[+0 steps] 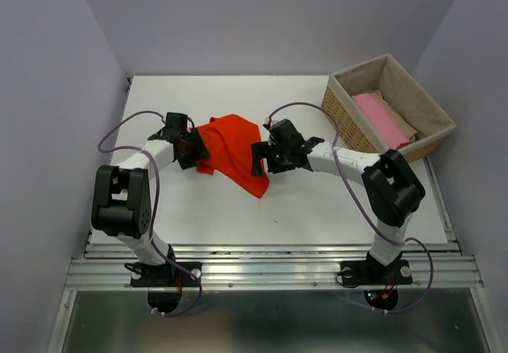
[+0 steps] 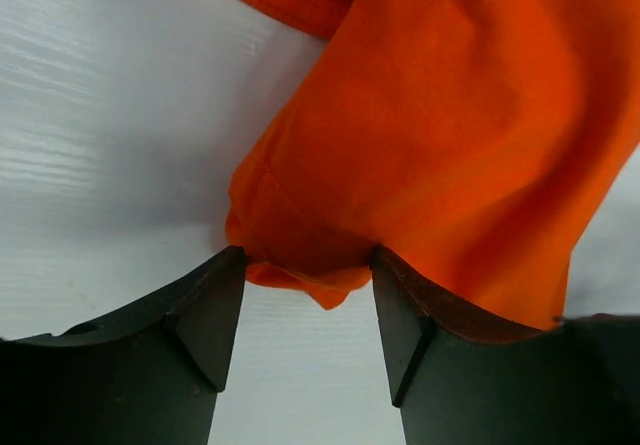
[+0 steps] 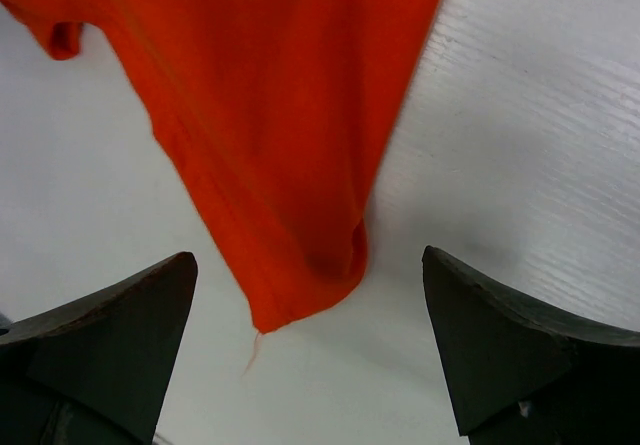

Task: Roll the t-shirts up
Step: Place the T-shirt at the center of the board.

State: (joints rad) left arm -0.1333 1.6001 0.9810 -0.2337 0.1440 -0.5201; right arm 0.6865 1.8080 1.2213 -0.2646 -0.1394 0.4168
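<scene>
**Orange shirt unrolled: most of this one is ahead of you**

The orange-red t-shirt (image 1: 232, 151) lies in a rumpled heap in the middle of the bench (image 1: 317, 210), between your two arms. It is neither spread flat nor rolled. Folds overlap, one point trails toward the near edge, and no tidy cylinder shows anywhere.

Your left gripper (image 2: 308, 270) sits low at the shirt's left edge. Its jaws stand apart, with a bunched hem corner lying in the gap. The cloth looks loose there rather than pinched, so count this gripper as open and holding nothing.

Your right gripper (image 3: 308, 255) is spread wide on the other side. The shirt's pointed corner lies on the bench between its jaws and is clear of both. Nothing is gripped there either.

At the back right, the basket (image 1: 348, 117) holds a pink t-shirt (image 1: 381, 119) lying as a long neat bundle. A paler beige cloth (image 1: 403, 121) lies just beside it. From above you cannot tell whether these are properly rolled, but they look put away.

By my reading, the work in the basket is done and the orange shirt is at its very start. You need to take hold of it, pull it out flat, roll it up and, most likely, set it in the basket.
</scene>
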